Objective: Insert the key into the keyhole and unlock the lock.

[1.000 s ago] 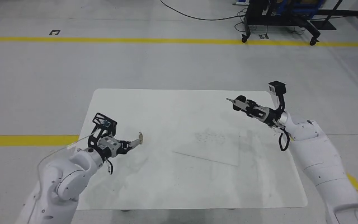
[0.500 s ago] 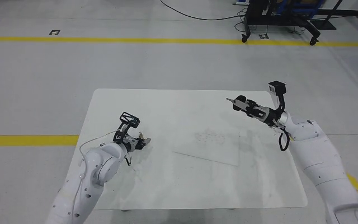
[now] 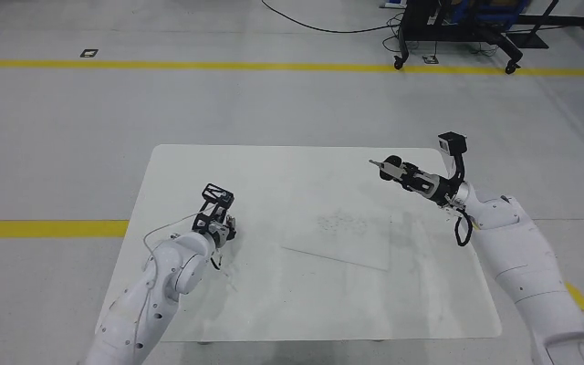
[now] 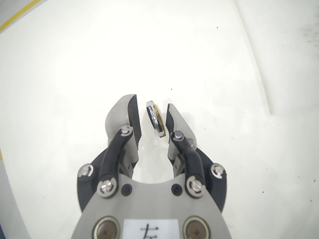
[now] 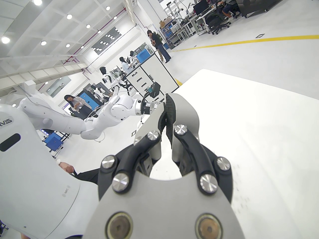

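Though seen edge-on, the lock [image 4: 155,121] reads as a small brass body with a silver band along it. It stands tilted on the white table [image 4: 99,50], in the gap between the fingers [image 4: 134,118] of the left gripper [image 4: 152,101]. Jaws narrow, not closed: a sliver of table shows on each side of the lock, and neither pad touches it as far as the left wrist view shows. This gripper is low over the table, pointing down at it. In the top view the left gripper [image 3: 225,228] sits over the table's left part, some way in from the left edge and about midway between the near and far edges. The lock itself is too small to pick out there.

The key [image 3: 373,163] is a thin pale sliver poking from the tips of the right gripper [image 3: 383,166]. It is well apart from the lock, across the table toward the far right corner, held up off the surface. The right wrist view has the right gripper [image 5: 166,98] with its pads pressed together along their length, jaws closed on the key. The blade is too small to make out there.

Between the arms a thin white sheet [image 3: 347,246] lies flat on the table [image 3: 274,173], right of centre, with faint grey smudges at its far edge. A yellow floor line [image 3: 274,66] runs beyond the table.
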